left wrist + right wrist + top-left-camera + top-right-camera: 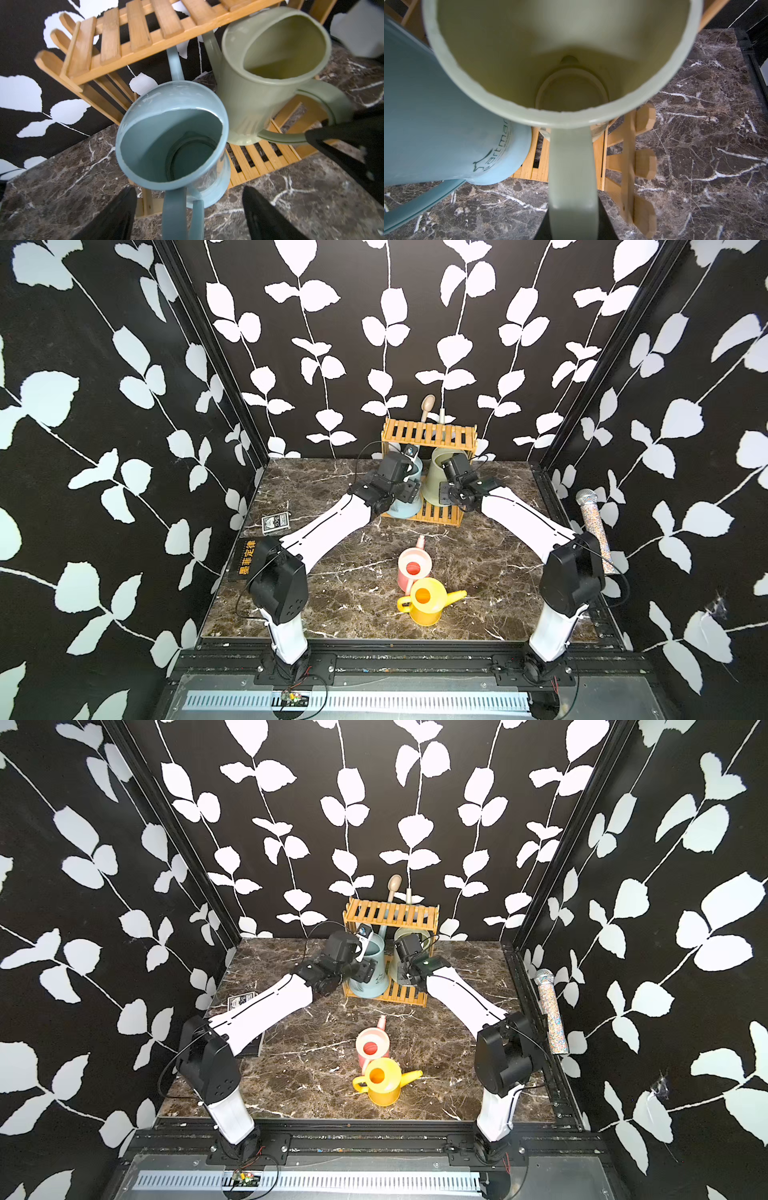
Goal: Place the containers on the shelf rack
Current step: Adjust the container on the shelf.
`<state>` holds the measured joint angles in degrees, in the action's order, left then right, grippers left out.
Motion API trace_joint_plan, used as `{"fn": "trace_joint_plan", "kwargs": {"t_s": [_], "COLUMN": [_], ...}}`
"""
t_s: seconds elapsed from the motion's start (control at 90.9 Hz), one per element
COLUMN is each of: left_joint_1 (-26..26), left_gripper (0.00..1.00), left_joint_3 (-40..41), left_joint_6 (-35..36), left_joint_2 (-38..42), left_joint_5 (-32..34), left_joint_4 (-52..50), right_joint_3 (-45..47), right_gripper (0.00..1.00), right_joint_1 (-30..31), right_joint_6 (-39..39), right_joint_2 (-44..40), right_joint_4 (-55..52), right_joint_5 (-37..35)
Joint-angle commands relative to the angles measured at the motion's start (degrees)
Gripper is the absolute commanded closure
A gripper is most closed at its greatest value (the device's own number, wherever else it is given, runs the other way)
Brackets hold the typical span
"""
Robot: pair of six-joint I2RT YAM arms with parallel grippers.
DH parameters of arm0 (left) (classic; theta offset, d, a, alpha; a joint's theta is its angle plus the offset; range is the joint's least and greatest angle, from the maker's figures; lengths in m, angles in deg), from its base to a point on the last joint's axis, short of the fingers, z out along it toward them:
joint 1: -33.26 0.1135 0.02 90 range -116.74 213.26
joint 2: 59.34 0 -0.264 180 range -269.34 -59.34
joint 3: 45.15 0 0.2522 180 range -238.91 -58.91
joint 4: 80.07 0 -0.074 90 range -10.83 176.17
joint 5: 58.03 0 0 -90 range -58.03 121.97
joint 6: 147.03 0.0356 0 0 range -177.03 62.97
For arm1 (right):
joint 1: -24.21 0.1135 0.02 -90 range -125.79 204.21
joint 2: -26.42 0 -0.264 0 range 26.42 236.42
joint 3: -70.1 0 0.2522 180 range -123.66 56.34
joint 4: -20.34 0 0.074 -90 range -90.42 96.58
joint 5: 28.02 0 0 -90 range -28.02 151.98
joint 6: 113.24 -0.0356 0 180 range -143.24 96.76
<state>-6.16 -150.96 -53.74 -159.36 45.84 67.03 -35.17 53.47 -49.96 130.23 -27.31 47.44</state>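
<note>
shelf rack (428,433): two-tier wooden slatted rack standing at the back of the marble table (332,597), upper centre of both top views.
pale blue watering can (404,502): upright on the rack's lower tier, at the end that lies left in the top views. Its base is at the front corner and its handle points toward the camera. In the left wrist view its spout rises behind the upper tier.
sage green watering can (434,483): just right of the blue one in the frame, under the upper tier and leaning. Whether the two bodies touch, or whether its base rests on the slats, cannot be told.
left pincer (189,190): spread, with one black finger on each side of the blue can's handle and a gap on both sides, so it grips nothing.
right pincer (575,223): pinching the sage green can's handle, with dark fingers pressed against both of its sides.
pink watering can (413,568): upright on the bare table, lower centre, spout toward the rack.
yellow watering can (426,601): right in front of the pink one and touching it, spout toward the frame's right.
glittery microphone (594,526): lying beside the table's right edge.
black book (247,560): at the table's left edge, partly under the left arm, with yellow characters on its cover.
small printed box (275,522): just behind the book.
</note>
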Motion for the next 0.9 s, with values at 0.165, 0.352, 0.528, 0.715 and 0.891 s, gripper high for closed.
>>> {"fn": "trace_joint_plan", "kwargs": {"t_s": [0.165,0.352,0.528,0.715,0.891], "left_joint_1": [7.6,11.3,11.6,11.6,11.7], "left_gripper": [0.12,0.02,0.02,0.02,0.02], "left_joint_3": [1.1,6.4,7.0,7.5,7.5], "left_joint_6": [-0.1,2.3,5.4,6.8,8.5], "left_joint_2": [10.5,12.8,13.5,13.7,14.1], "left_joint_5": [-10.2,-11.4,-11.6,-11.9,-12.8], "left_joint_4": [-8.4,-4.9,-4.6,-4.4,-5.1], "right_joint_3": [-2.4,-1.6,-2.7,-4.5,-4.6], "right_gripper": [0.95,0.86,0.69,0.53,0.5], "right_joint_1": [-0.1,-0.4,-0.7,-0.8,-0.9], "right_joint_6": [4.2,2.5,1.4,2.2,2.5], "right_joint_2": [-1.6,-1.1,0.2,-0.9,-3.2], "right_joint_4": [-12.5,-11.4,-11.3,-12.4,-13.2], "right_joint_5": [1.8,2.8,3.7,3.0,3.2]}}
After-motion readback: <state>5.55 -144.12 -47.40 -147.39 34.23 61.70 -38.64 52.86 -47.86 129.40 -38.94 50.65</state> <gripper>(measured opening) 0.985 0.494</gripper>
